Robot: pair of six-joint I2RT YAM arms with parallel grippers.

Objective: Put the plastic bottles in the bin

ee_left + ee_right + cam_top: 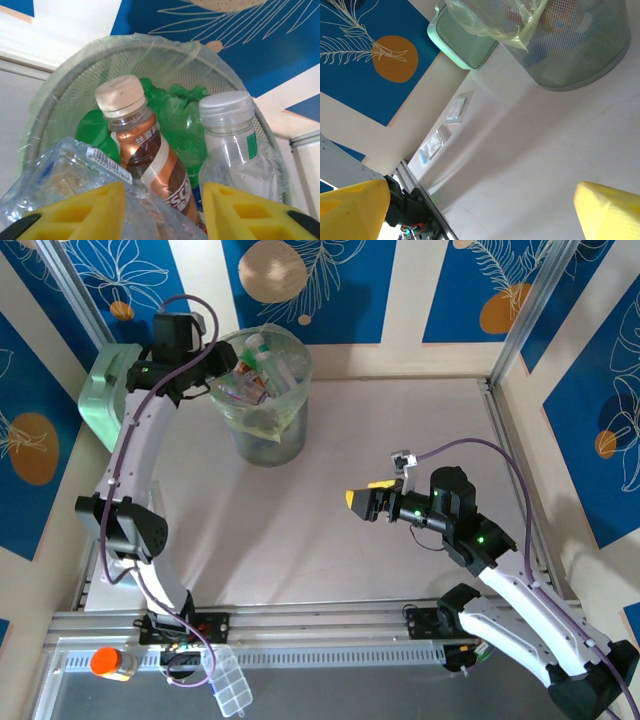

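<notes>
Left wrist shows Chinese characters on the brown-labelled bottle [152,162].

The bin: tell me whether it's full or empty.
Nearly full: bottles are heaped up to the rim of the bin.

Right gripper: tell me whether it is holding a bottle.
No, the right gripper has its yellow fingers spread wide with bare table between them.

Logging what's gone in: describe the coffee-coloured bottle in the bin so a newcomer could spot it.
Find the round mesh bin at the back of the table, just left of centre. Inside, the brown bottle sits beside a clear bottle with a silver-grey cap. It alone has a brown-and-white label and a beige cap.
</notes>
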